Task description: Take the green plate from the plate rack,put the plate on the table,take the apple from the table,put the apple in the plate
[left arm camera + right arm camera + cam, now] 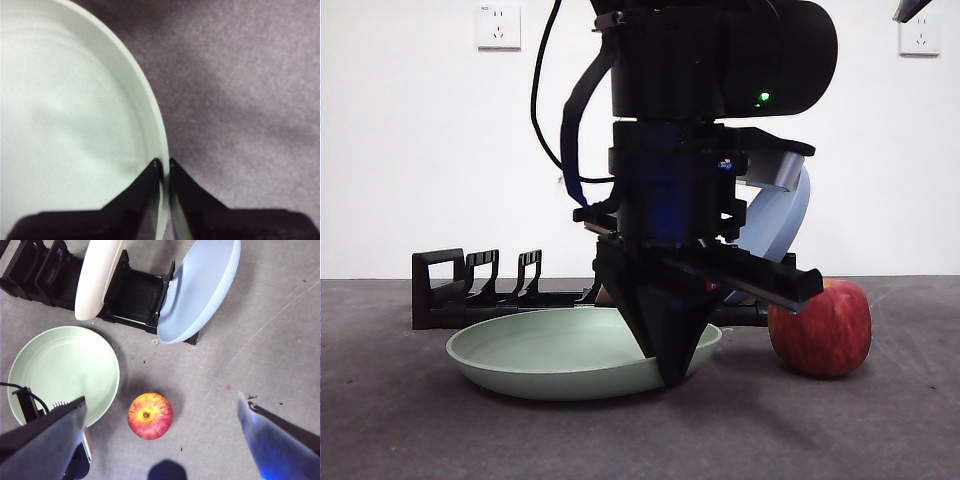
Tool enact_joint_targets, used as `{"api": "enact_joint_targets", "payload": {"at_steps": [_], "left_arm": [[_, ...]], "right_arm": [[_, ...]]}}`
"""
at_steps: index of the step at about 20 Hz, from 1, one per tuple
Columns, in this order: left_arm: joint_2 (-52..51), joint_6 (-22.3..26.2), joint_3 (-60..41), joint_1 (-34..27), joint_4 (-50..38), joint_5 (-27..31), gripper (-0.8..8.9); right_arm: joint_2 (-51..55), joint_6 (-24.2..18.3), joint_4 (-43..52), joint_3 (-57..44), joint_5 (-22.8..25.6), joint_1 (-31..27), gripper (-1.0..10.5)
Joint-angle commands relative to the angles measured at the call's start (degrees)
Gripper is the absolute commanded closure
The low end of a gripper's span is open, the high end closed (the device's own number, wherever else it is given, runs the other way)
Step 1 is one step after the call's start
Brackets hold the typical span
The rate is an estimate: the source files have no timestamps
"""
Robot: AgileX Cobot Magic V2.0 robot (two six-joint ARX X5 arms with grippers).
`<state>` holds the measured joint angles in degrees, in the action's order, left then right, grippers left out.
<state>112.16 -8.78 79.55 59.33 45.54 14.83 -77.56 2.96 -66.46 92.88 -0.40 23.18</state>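
Fingers (150,182) of the left gripper (164,167) are pinched on the rim of the green plate (560,350) — one inside the rim, one outside — and the plate lies flat on the grey surface (880,430), just in front of the plate rack (455,290). High above, the right gripper (160,440) hangs with its fingers spread wide and nothing between them — the apple (150,415) sits below, beside the plate, not touching it. A cream-white plate (97,277) and a blue plate (200,287) lean in the rack.
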Motion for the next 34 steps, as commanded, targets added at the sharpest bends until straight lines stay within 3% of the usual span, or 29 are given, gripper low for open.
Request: {"api": "enact_joint_targets", "payload": {"at_steps": [1,3,7,11,15,21,28,31,34], "left_arm": [[2.1,-1.6,-1.2,0.1,1.9,-4.3,7.29],[2.1,-2.1,-1.2,-0.1,2.9,-4.3,6.52],[0.6,-2.1,-1.2,-0.2,3.3,-4.3,6.47],[-7.5,-2.3,-1.2,0.2,4.4,-4.3,6.47],[-22.8,-3.3,-1.2,0.9,6.3,-4.3,6.47],[-54.3,-3.3,-1.1,2.6,2.1,-4.4,6.48],[-82.1,-3.5,-1.1,2.6,5.3,-4.3,6.52],[-86.9,-6.1,-1.1,2.6,14.0,-3.1,6.52],[-87.6,-8.2,-1.1,2.6,22.7,-1.2,6.52]], "right_arm": [[-0.2,-0.5,-0.1,0.2,0.0,0.0,4.4],[-0.2,-0.5,-0.2,0.2,0.0,0.0,4.4],[-0.2,-0.5,-1.1,0.2,0.0,0.0,4.4],[-0.2,-0.5,-1.1,0.2,0.0,0.0,4.4],[-0.2,-1.5,-2.0,0.2,0.0,0.0,4.4],[1.0,-1.9,-8.7,-1.2,-0.1,0.1,4.4],[18.3,3.2,-0.2,-24.3,-0.2,2.8,4.4],[21.3,6.6,6.4,-34.9,-0.2,4.0,4.4],[18.5,7.2,15.5,-41.3,-0.2,4.2,4.4]]}}
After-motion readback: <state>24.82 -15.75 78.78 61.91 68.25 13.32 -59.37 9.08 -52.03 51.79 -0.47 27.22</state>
